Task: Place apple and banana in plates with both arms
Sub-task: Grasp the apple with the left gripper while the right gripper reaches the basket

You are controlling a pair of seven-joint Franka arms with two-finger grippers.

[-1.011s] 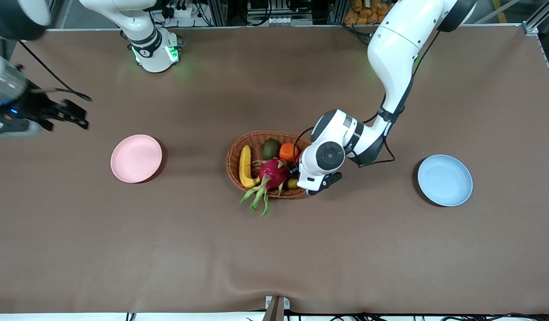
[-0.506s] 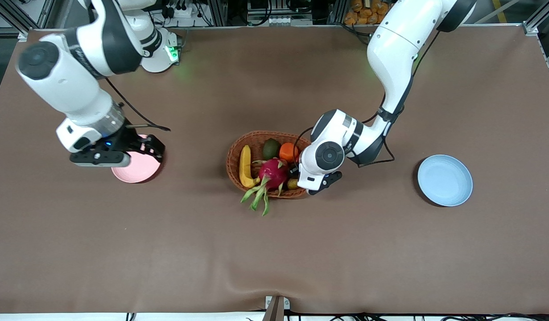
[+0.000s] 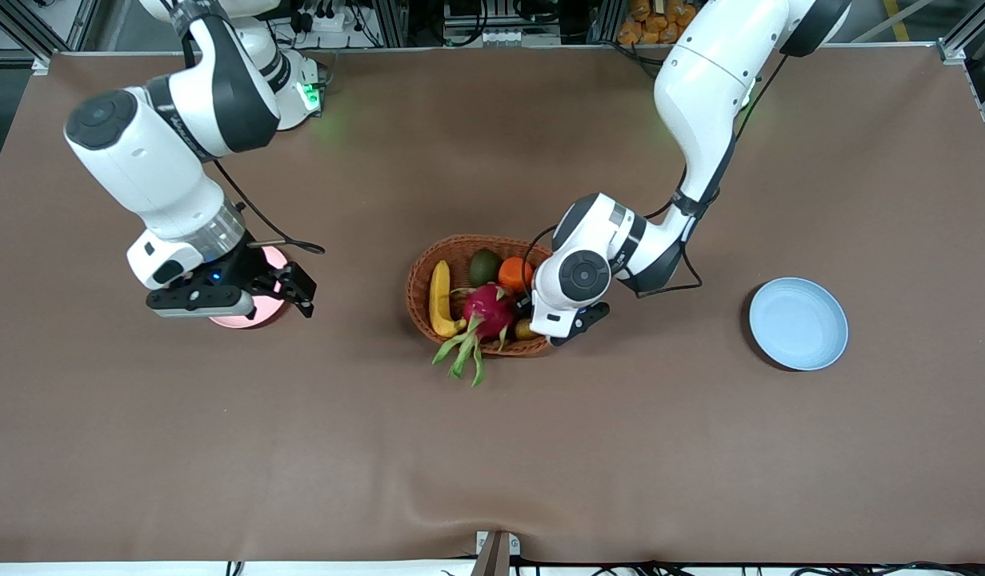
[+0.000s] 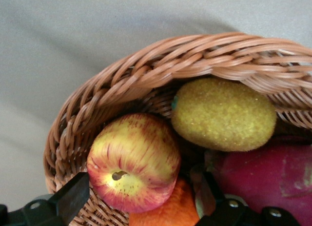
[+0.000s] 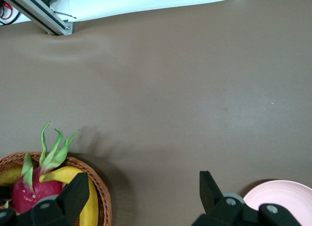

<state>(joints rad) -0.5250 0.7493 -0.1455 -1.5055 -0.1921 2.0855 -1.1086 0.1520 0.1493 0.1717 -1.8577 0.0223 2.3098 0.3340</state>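
The apple sits in the wicker basket mid-table, between the left gripper's wide-open fingers, touching a kiwi; the banana lies in the basket's end toward the right arm; the right gripper, jaws wide, hovers over the pink plate; the blue plate sits toward the left arm's end.

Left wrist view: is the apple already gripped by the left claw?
No. The apple lies in the basket, and the left claw is open with a gap at each side of it.
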